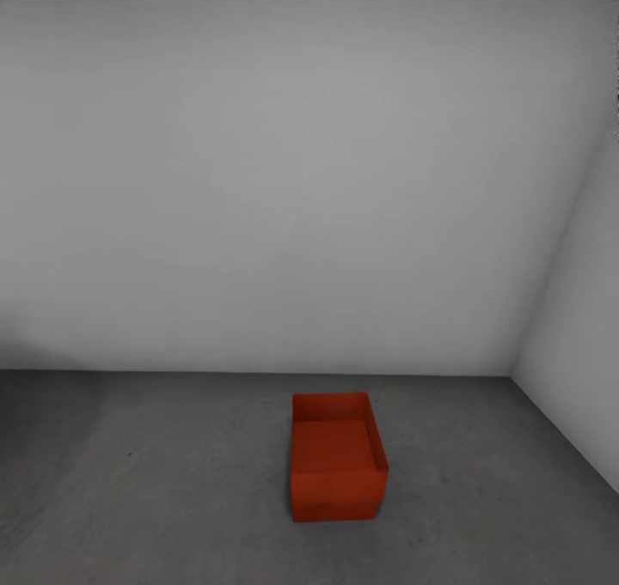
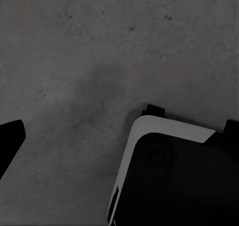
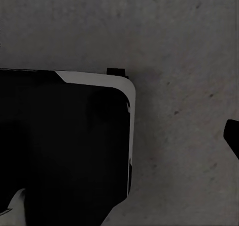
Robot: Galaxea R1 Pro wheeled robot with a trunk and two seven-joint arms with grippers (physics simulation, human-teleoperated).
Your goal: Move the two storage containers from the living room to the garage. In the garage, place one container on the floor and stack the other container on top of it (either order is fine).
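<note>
An orange-red storage container (image 1: 337, 458) stands on the garage's dark grey concrete floor (image 1: 172, 482), open side up, a little right of centre and short of the back wall. A faint seam crosses its front face; I cannot tell whether it is one box or two stacked. My left gripper (image 2: 122, 136) hangs over bare floor, one dark fingertip (image 2: 11, 141) at the picture's edge and nothing between the fingers. My right gripper (image 3: 119, 136) is likewise over the floor, with a fingertip (image 3: 233, 136) at the edge and nothing held.
A plain grey-white back wall (image 1: 284, 181) meets a side wall (image 1: 576, 353) in a corner at the right. My black base with its white rim (image 2: 169, 129) (image 3: 99, 79) shows below both wrists. Open concrete lies all around the container.
</note>
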